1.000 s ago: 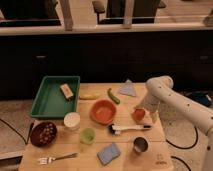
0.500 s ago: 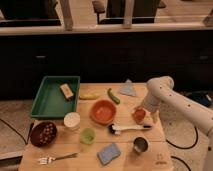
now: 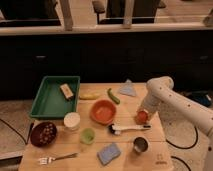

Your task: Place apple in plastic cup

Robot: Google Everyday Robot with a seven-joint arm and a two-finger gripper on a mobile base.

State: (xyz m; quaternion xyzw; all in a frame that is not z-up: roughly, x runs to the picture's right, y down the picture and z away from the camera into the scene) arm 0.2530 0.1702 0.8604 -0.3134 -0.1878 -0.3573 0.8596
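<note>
The apple is a small red-orange fruit on the wooden table, right of the orange bowl. My gripper reaches down from the white arm at the right and sits directly at the apple, touching or around it. A green plastic cup stands left of centre, below the orange bowl, apart from the gripper. A white cup stands just up and left of it.
A green tray with a small block is at the back left. A banana, a green pepper, a blue cloth, a brush, a metal cup, a blue sponge, a dark bowl and a fork lie around.
</note>
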